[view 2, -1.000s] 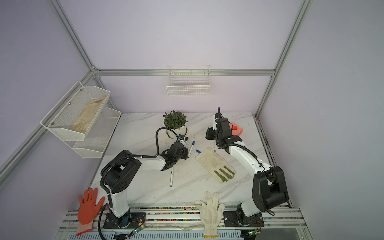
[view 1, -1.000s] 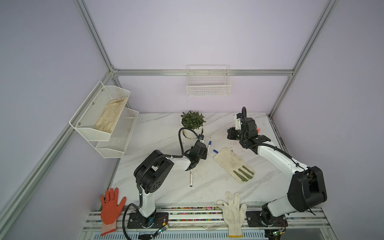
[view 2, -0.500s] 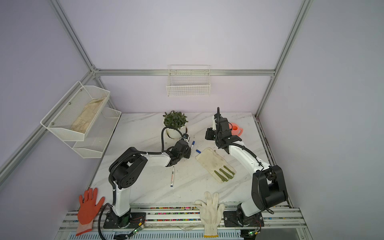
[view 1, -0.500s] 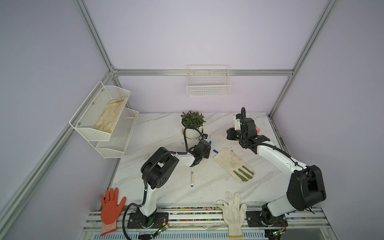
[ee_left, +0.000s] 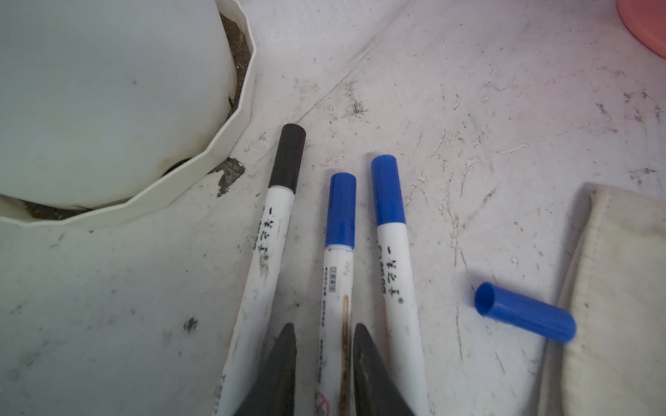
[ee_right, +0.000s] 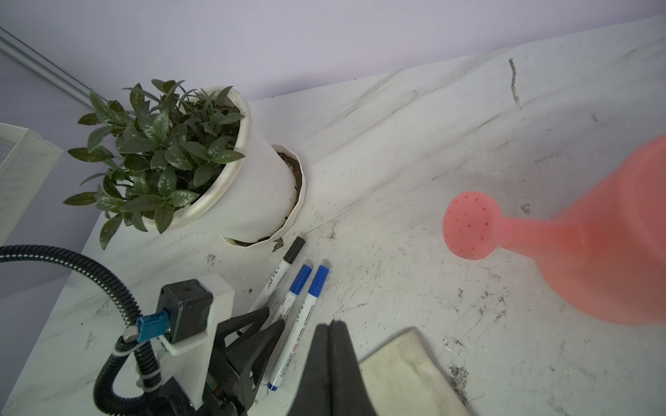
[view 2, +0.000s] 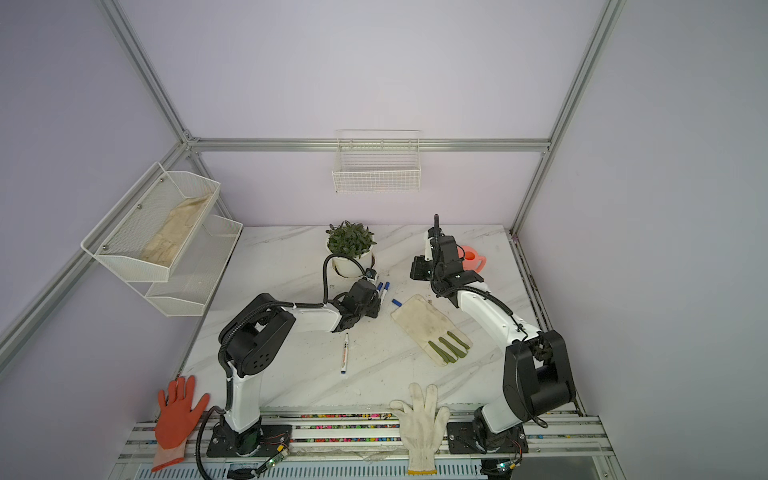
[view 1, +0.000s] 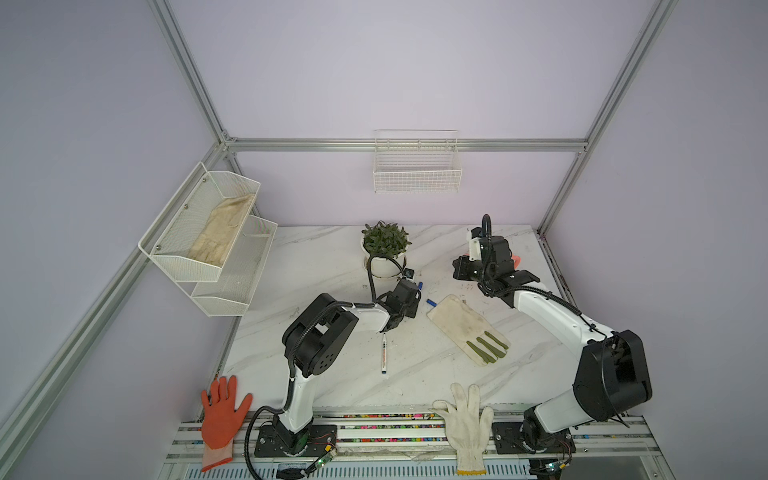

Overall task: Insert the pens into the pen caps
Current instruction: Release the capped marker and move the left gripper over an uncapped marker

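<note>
Three capped pens lie side by side by the plant pot: a black-capped pen (ee_left: 284, 162), a middle blue-capped pen (ee_left: 338, 216) and a second blue-capped pen (ee_left: 389, 194). My left gripper (ee_left: 324, 326) stands slightly open, its fingers (ee_left: 284, 360) straddling the middle pen's barrel on the table. A loose blue pen cap (ee_left: 524, 312) lies beside the cream glove and shows in both top views (view 1: 431, 302) (view 2: 396, 302). An uncapped pen (view 1: 384, 354) (view 2: 345, 353) lies alone nearer the front. My right gripper (ee_right: 331, 324) hovers shut and empty behind the glove.
A potted plant (view 1: 384, 249) stands just behind the pens. A pink watering can (ee_right: 594, 234) sits at the back right. A cream glove (view 1: 465, 328) lies mid-table, with a white glove (view 1: 465, 419) and an orange glove (view 1: 222, 411) at the front edge. Wire shelves (view 1: 208, 241) hang at the left.
My left arm's elbow has swung to the right while its gripper stayed by the pens. Its jaws have eased apart around the middle pen. The right arm has not moved.
</note>
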### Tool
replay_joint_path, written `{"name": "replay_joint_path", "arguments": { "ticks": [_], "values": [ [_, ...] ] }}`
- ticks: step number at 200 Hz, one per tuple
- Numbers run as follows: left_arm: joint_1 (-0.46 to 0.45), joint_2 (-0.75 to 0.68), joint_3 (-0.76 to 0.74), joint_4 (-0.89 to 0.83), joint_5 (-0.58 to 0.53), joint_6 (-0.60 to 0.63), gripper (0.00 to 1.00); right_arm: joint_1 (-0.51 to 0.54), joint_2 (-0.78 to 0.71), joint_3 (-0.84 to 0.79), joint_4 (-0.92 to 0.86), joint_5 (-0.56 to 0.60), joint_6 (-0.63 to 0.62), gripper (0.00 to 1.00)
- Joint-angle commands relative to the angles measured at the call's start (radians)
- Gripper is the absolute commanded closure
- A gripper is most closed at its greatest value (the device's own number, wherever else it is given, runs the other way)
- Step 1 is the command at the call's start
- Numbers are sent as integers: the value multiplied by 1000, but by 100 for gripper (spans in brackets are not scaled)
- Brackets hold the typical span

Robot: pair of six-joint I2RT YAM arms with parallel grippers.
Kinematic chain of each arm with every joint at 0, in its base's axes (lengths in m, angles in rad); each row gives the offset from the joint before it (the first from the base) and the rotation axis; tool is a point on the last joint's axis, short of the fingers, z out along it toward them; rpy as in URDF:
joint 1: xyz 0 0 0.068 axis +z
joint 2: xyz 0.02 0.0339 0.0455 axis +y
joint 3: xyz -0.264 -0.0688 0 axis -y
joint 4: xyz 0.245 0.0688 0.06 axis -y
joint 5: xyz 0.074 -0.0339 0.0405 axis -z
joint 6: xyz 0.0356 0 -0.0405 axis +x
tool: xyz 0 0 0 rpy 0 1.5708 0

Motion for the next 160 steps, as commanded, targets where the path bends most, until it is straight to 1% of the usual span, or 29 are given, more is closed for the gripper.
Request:
{"name": "replay_joint_path", "arguments": {
  "ticks": [1,19,47,62,83,105,122,128,143,160],
  "values": [
    [6,-24,96,5,-1,-7,73,-2,13,26,-14,-6,14,100],
    [6,-59,98,4,0,1,72,-1,14,29,-16,-7,15,100],
    [7,-159,61,-21,17,3,69,-1,15,38,-28,-8,15,100],
    [2,-227,10,-63,33,-3,68,-1,13,39,-32,-5,14,100],
    [-16,-329,-89,-152,20,-82,65,-1,9,34,-32,-2,12,100],
    [-45,-435,-212,-248,8,-154,57,-1,11,36,-33,-12,11,100],
    [-71,-508,-289,-307,-6,-136,51,-2,14,37,-33,-15,14,100],
    [-73,-524,-308,-326,10,-124,49,-1,14,36,-34,-15,15,100],
    [-73,-547,-335,-369,97,-101,45,-2,20,36,-32,-26,18,100],
    [-76,-553,-350,-435,139,-128,42,-2,23,41,-36,-32,20,100]
  ]
}}
